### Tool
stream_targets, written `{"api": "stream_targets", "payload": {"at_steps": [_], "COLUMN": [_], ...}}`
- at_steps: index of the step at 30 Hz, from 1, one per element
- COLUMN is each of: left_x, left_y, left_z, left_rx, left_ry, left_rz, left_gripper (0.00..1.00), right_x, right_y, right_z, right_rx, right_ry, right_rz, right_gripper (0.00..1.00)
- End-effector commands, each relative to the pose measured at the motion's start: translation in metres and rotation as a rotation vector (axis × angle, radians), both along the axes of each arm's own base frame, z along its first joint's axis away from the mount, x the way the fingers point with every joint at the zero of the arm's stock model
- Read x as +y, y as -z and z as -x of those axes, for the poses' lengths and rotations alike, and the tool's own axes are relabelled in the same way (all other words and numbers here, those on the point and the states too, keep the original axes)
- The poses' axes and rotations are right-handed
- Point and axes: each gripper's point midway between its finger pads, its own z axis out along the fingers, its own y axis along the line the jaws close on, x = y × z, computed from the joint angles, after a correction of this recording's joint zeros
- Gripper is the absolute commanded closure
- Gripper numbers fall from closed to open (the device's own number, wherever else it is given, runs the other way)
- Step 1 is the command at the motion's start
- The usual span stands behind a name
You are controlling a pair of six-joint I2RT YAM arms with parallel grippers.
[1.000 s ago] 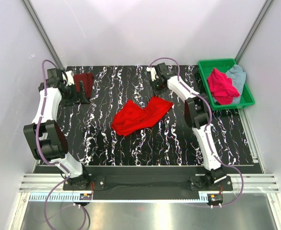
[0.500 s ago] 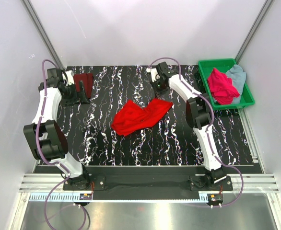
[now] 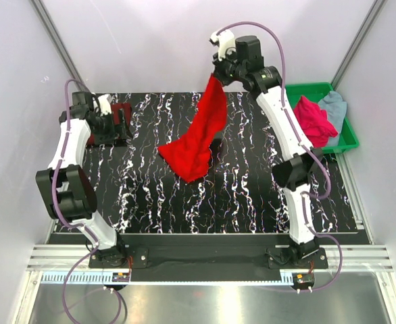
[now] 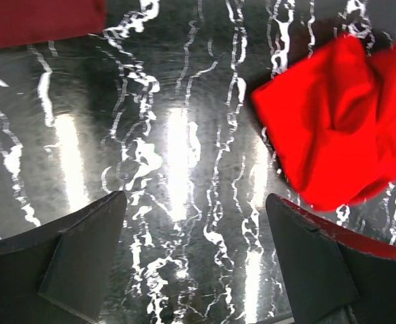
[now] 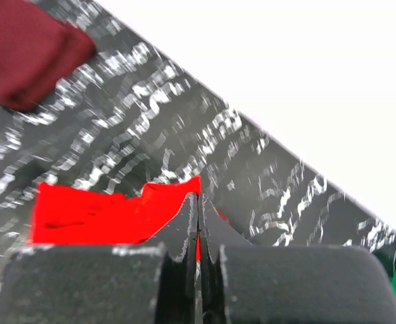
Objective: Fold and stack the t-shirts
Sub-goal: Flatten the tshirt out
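My right gripper (image 3: 216, 75) is shut on an edge of the bright red t-shirt (image 3: 198, 135) and holds it high above the table's far middle. The shirt hangs down and left, its lower end near the tabletop. In the right wrist view the red cloth (image 5: 103, 216) shows pinched between the closed fingers (image 5: 199, 202). My left gripper (image 3: 120, 125) is open and empty at the far left, beside the folded dark maroon t-shirt (image 3: 120, 111). The left wrist view shows the red shirt (image 4: 340, 128) ahead and the maroon one (image 4: 42, 20). The magenta-pink t-shirt (image 3: 313, 121) and pale grey-blue t-shirt (image 3: 334, 104) lie in the tray.
A green plastic tray (image 3: 350, 142) stands at the far right of the black marbled table (image 3: 252, 196). White walls and metal frame posts enclose the table on three sides.
My right gripper has risen sharply with the red shirt's edge in it, so the shirt has gone from lying flat to hanging. The left gripper has turned slightly.
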Motion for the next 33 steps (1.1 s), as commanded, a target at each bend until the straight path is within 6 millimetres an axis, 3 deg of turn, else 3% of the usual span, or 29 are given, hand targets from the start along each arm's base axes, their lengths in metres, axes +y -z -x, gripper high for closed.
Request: {"api": "stream_targets", "payload": {"at_steps": [1, 5, 8, 11, 12, 14, 15, 21, 23, 25, 28, 31, 32, 33], "left_x": [-0.011, -0.025, -0.051, -0.074, -0.081, -0.088, -0.092, -0.078, -0.075, -0.079, -0.088, -0.11, -0.118, -0.132], "left_y": [-0.017, -0.014, -0.011, -0.012, -0.015, -0.018, -0.021, -0.035, -0.04, -0.048, -0.051, -0.049, -0.047, -0.047], "left_z": [-0.017, -0.017, -0.015, -0.017, -0.018, -0.019, -0.018, -0.019, -0.018, -0.014, -0.007, 0.004, 0.007, 0.012], "left_rx": [-0.069, -0.061, -0.044, -0.044, -0.053, -0.064, -0.07, -0.123, -0.141, -0.166, -0.177, -0.175, -0.171, -0.174], "left_ry": [0.029, 0.067, 0.145, 0.215, 0.237, 0.26, 0.271, 0.253, 0.245, 0.261, 0.298, 0.383, 0.414, 0.459], "left_rz": [0.051, 0.076, 0.114, 0.114, 0.11, 0.102, 0.094, 0.0, -0.026, -0.051, -0.092, -0.077, -0.062, -0.049], "left_gripper": [0.1, 0.12, 0.12, 0.11, 0.11, 0.09, 0.09, 0.07, 0.07, 0.08, 0.1, 0.09, 0.09, 0.09], "right_x": [0.025, 0.02, 0.014, 0.008, 0.004, -0.001, -0.006, -0.028, -0.034, -0.038, -0.038, -0.038, -0.036, -0.038], "right_y": [-0.075, -0.12, -0.145, -0.192, -0.216, -0.236, -0.255, -0.334, -0.351, -0.361, -0.349, -0.311, -0.285, -0.273], "right_z": [0.034, 0.054, 0.064, 0.086, 0.098, 0.107, 0.115, 0.151, 0.163, 0.168, 0.156, 0.122, 0.104, 0.095], "right_rx": [-0.151, -0.216, -0.267, -0.361, -0.417, -0.465, -0.517, -0.761, -0.818, -0.857, -0.86, -0.812, -0.759, -0.726], "right_ry": [-0.085, -0.083, -0.079, -0.101, -0.11, -0.113, -0.107, -0.098, -0.102, -0.095, -0.074, -0.011, 0.001, 0.017], "right_rz": [-0.09, -0.151, -0.174, -0.238, -0.272, -0.295, -0.318, -0.412, -0.433, -0.433, -0.362, -0.233, -0.186, -0.178], "right_gripper": [1.0, 1.0, 1.0, 1.0, 1.0, 1.0, 1.0, 1.0, 1.0, 1.0, 1.0, 1.0, 1.0, 1.0]}}
